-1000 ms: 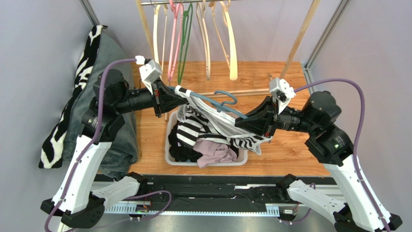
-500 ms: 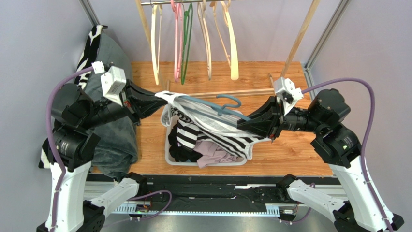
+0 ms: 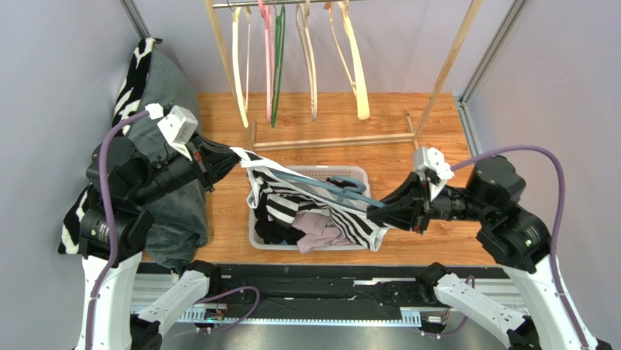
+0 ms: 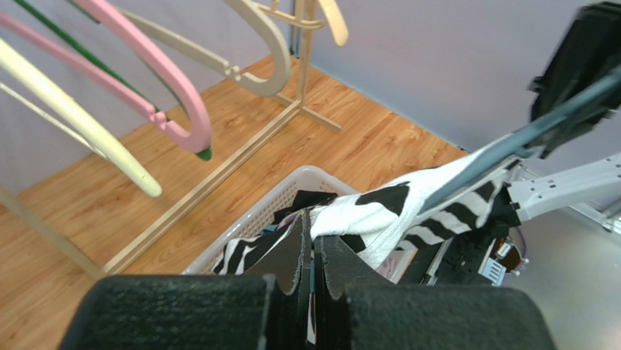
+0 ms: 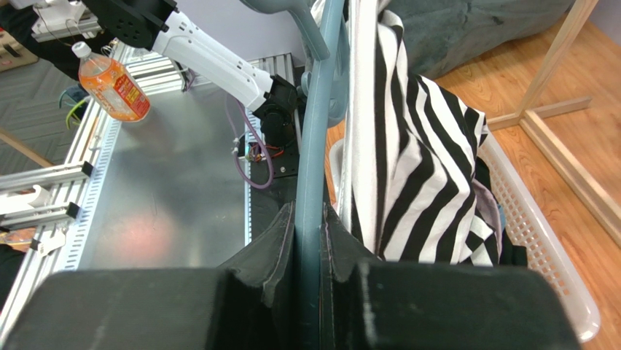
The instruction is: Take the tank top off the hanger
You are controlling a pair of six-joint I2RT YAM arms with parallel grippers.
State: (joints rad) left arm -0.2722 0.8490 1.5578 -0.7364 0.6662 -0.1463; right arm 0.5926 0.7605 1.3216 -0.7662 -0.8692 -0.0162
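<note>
Wooden counter point(image 3: 430, 237), lilac walls point(image 3: 65, 73), white laundry basket point(image 3: 342, 170) centre, left end effector point(image 3: 232, 154) clamped on striped tank top point(image 3: 273, 191), right end effector point(image 3: 375, 213) clamped on blue hanger point(image 5: 310, 160)

Mid-table, a white basket point(image 3: 291, 248) heaped with clothes, pink garment point(image 3: 315, 226) on top. Behind, on the wooden rack point(image 3: 328, 141): cream hanger point(image 3: 240, 65), pink hanger point(image 3: 268, 51), green hanger point(image 3: 278, 73). Far left, grey blanket point(image 3: 164, 87) with zebra-print cloth point(image 3: 131, 80) alongside. Orange bottle point(image 5: 113, 80) by the metal rails.
</note>
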